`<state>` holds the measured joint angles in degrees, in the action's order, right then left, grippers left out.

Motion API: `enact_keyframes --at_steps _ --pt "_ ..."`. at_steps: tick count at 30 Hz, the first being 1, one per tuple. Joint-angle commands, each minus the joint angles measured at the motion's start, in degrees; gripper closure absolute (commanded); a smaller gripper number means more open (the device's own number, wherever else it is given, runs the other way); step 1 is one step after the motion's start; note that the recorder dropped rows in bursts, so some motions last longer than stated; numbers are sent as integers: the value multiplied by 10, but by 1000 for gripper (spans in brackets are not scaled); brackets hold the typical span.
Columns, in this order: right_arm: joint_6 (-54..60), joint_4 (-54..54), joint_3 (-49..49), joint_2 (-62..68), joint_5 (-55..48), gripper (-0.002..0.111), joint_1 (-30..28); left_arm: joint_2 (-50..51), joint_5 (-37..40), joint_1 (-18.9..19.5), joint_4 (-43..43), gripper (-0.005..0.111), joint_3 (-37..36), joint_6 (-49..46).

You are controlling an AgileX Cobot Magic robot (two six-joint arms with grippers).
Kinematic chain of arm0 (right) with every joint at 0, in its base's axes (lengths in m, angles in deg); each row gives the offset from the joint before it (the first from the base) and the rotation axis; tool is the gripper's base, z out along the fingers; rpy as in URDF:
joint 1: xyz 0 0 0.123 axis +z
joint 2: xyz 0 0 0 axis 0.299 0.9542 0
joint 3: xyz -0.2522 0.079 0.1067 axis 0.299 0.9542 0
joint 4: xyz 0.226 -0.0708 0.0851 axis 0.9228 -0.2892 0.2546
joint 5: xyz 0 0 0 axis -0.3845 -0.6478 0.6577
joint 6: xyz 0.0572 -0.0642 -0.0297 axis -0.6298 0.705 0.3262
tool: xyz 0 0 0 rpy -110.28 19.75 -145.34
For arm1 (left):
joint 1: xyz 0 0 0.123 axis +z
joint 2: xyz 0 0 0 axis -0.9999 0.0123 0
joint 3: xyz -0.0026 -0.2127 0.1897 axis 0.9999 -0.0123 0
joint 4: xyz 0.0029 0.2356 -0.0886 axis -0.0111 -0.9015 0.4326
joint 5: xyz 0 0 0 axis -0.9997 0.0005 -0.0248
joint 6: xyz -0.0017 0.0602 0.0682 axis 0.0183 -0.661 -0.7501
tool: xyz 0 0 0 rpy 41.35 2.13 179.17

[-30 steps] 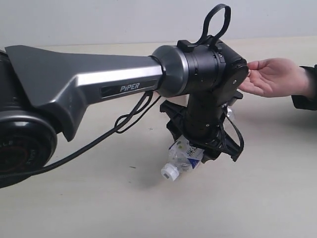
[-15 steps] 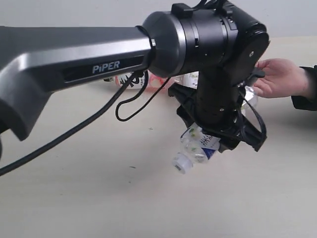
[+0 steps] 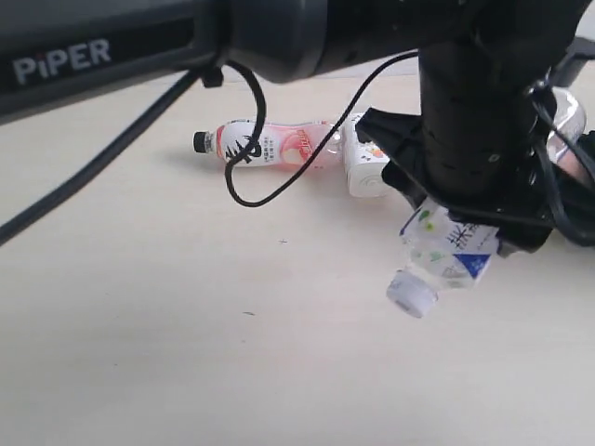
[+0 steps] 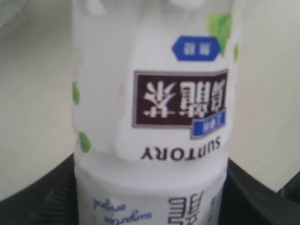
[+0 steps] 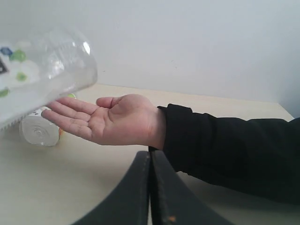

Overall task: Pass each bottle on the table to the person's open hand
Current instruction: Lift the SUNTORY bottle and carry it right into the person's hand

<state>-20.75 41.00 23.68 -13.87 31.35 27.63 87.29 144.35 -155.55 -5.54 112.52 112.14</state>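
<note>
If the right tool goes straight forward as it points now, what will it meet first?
Probably the person's bare open hand, near its black sleeve cuff; the shut right tool points there, though depth is unclear.

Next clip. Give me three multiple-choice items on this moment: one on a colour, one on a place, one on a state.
1. What colour is the cap of the bottle in the left end effector?
A) black
B) white
C) red

2. Where is the pink bottle?
A) in the left end effector
B) lying on the table
C) inside a box

3. How is the right end effector?
A) wide open
B) shut on a bottle
C) shut, holding nothing

Answers:
1 B: the cap shows white in the exterior view.
2 B: it lies on its side on the tabletop.
3 C: the right wrist view shows its fingers pressed together with nothing between them.
</note>
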Motion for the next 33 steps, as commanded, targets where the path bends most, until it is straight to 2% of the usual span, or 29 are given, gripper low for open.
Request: enact_keyframes --at_steps 1,5,7,10,14,16,33 --pt "2 0 3 -3 5 108 -2 -12 -81 0 -4 107 17 72" --pt "2 0 3 -3 5 108 -2 -10 -185 3 1 107 18 133" --pt "2 0 3 -3 5 108 -2 -5 -216 11 31 107 22 139" --pt "2 0 3 -3 5 108 -2 5 -269 37 140 107 23 131" --pt "2 0 3 -3 5 108 -2 28 -302 76 308 107 23 84" --pt "2 0 3 -3 5 108 -2 42 -311 91 345 107 23 82" --pt "2 0 3 -3 5 108 -2 122 -364 134 348 107 23 110"
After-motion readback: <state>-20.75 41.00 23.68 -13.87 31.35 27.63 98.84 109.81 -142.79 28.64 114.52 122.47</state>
